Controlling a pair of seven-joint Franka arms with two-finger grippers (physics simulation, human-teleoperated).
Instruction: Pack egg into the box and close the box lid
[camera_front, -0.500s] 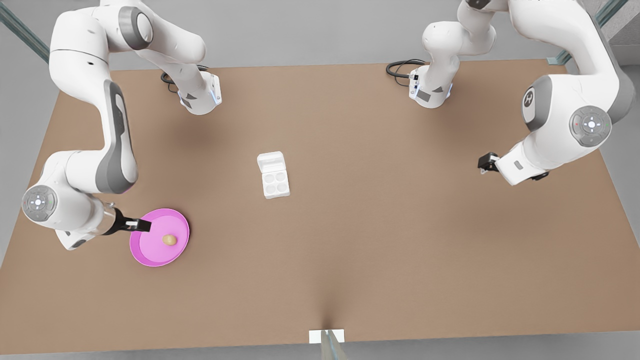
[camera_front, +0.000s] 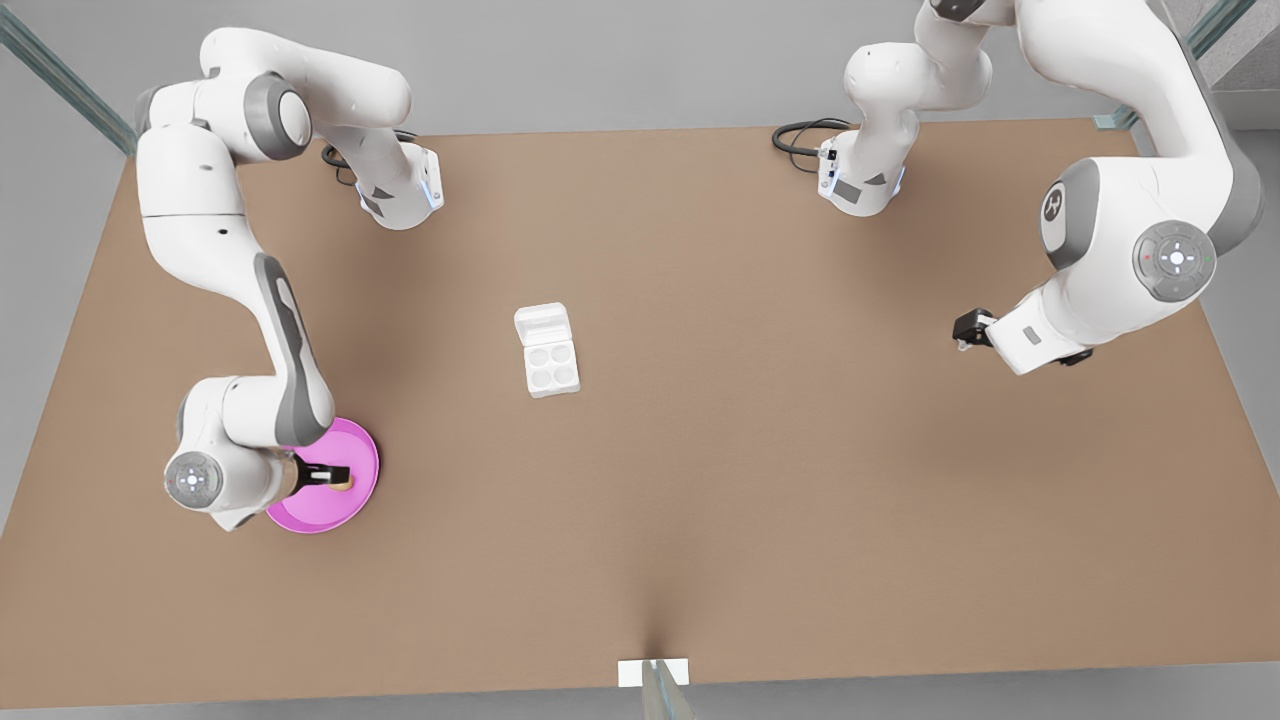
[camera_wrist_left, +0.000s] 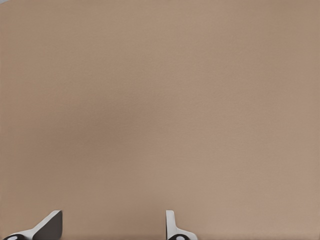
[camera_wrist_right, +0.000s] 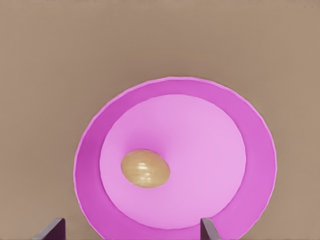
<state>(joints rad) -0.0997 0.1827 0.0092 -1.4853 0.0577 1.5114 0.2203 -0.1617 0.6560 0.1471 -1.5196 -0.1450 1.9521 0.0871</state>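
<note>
Over the pink plate (camera_front: 362, 470) at the front view's left, the right gripper (camera_front: 338, 476) is poised above the egg (camera_front: 344, 484), partly hiding it. Mid-table, well apart, the box (camera_front: 552, 367) sits with the box lid (camera_front: 541, 323) open flat. At the far right, the left gripper (camera_front: 966, 330) waits. From the left wrist, bare table (camera_wrist_left: 160, 100) is seen between spread fingertips (camera_wrist_left: 50, 226). From the right wrist, the egg (camera_wrist_right: 145, 168) is seen on the plate (camera_wrist_right: 260, 150) between parted fingertips (camera_wrist_right: 209, 231). The pick is judged underway: descent and closing are called for next. Nothing obstructs.
</note>
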